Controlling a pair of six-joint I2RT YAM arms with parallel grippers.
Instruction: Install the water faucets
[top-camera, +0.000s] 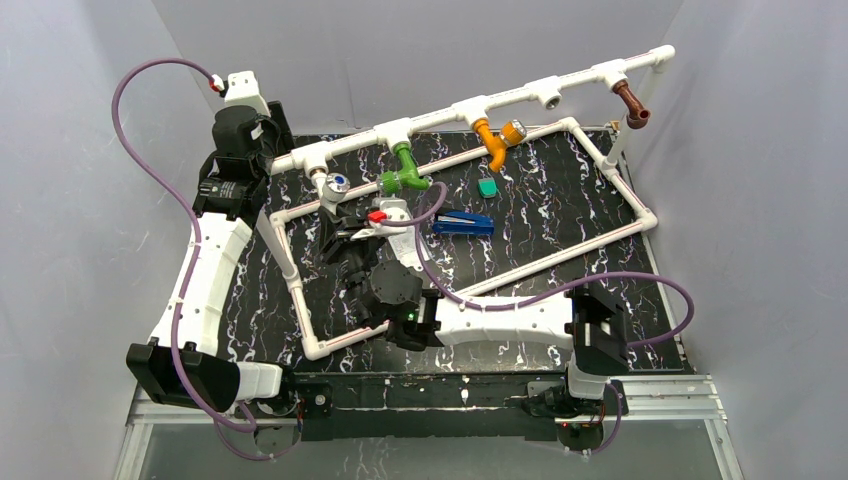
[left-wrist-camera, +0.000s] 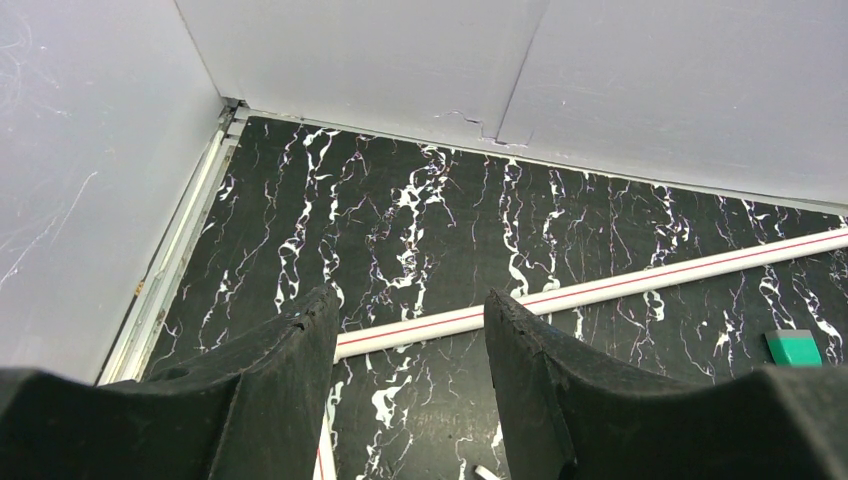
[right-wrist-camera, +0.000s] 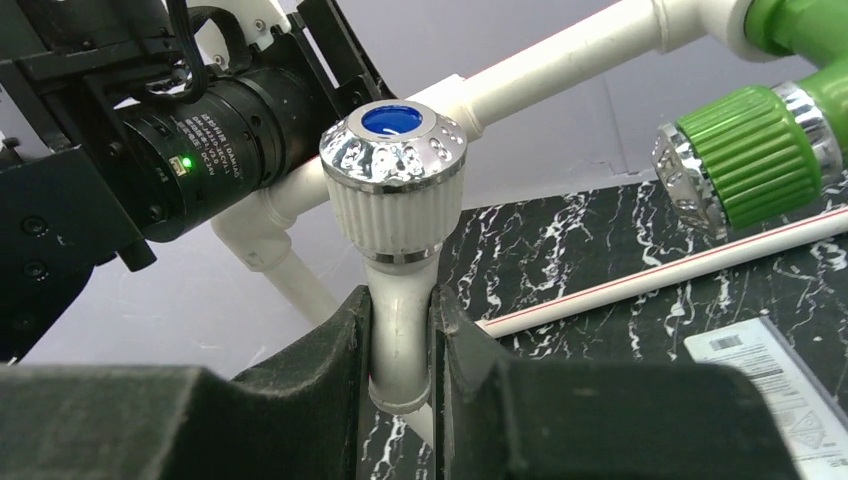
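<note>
Currently right gripper clamped on stem of white plastic faucet with blue-capped ribbed knob, at left-end tee of long white pipe frame. Left gripper fingers apart, empty, above black marbled table corner.

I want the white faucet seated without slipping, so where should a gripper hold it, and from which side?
Hold the white faucet on its smooth narrow stem just below the ribbed knob, one finger each side, coming from the table's near side. The stem fits that gap; the knob is wider and may turn. The right gripper grips it there.
</note>
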